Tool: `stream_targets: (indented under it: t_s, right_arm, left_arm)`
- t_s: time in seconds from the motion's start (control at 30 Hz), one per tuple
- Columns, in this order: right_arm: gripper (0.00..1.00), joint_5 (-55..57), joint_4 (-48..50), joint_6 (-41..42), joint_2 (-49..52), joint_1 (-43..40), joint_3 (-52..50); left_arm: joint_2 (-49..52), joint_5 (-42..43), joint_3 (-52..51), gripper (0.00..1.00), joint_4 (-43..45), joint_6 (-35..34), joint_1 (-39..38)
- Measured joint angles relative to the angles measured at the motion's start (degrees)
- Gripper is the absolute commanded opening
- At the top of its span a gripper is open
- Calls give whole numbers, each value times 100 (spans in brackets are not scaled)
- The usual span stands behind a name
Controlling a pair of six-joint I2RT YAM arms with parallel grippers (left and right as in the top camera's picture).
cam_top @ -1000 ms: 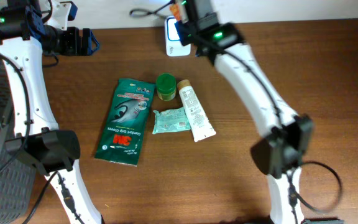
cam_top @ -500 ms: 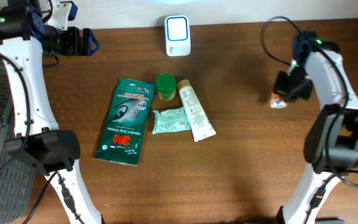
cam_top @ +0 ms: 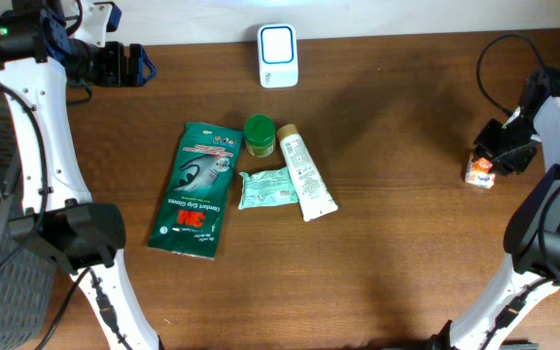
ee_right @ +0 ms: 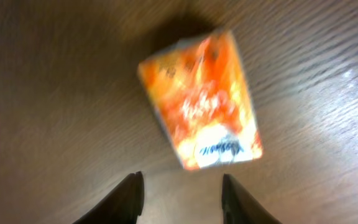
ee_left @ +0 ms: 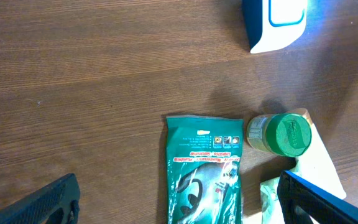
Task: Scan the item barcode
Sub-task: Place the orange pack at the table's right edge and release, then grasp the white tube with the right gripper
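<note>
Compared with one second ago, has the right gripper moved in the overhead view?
Yes. The right gripper went from beside the white scanner to far right of it, now over the orange packet.

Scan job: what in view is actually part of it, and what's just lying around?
Job: white scanner; orange packet; right end effector, open near it.
Lying about: green 3M pouch; green-lidded jar; white tube; teal sachet; left end effector, open, far off.

Brown wood table [cam_top: 377, 243] carried a white scanner [cam_top: 278, 55] at far edge, ctr. Mid-table lay green pouch [cam_top: 199, 190], green-lidded jar [cam_top: 259, 135], white tube [cam_top: 302, 172] & teal packet [cam_top: 266, 189], close together. Orange box [cam_top: 478, 173] lay far R, well apart.
</note>
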Motion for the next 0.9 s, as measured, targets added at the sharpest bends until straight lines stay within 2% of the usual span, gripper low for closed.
stream_targets:
  t_s: [0.1, 0.17, 0.23, 0.37, 0.47, 0.63, 0.73, 0.83, 0.9]
  right_arm:
    - [46, -509, -507, -424, -7, 48, 479]
    - [66, -1250, -680, -1034, -9, 212, 723]
    - [72, -1788, -678, -1561, -9, 564, 730]
    - [73, -2350, -190, -2146, -4, 1781, 256]
    - [83, -2686, 264, -2396, 85, 2459, -208]
    - [83, -3386, 914, -2503, 577, 2999, -490]
    - [75, -3873, 1021, -2542, 868, 3209, -472]
    - [57, -4317, 1104, -2535, 1084, 3357, -428]
    - [31, -4516, 1154, -2417, 1228, 3383, -411]
  left_arm:
    - [0, 0, 0, 99, -4, 0, 0]
    - [0, -2, 0, 99, -2, 2, 0]
    - [0, 0, 0, 99, 2, 0, 0]
    - [2, -2, 0, 99, 2, 2, 0]
    - [0, 0, 0, 99, 2, 2, 0]
    - [0, -2, 0, 99, 2, 2, 0]
    - [0, -2, 0, 99, 2, 2, 0]
    - [0, -2, 0, 99, 0, 0, 0]
    - [0, 0, 0, 99, 0, 2, 0]
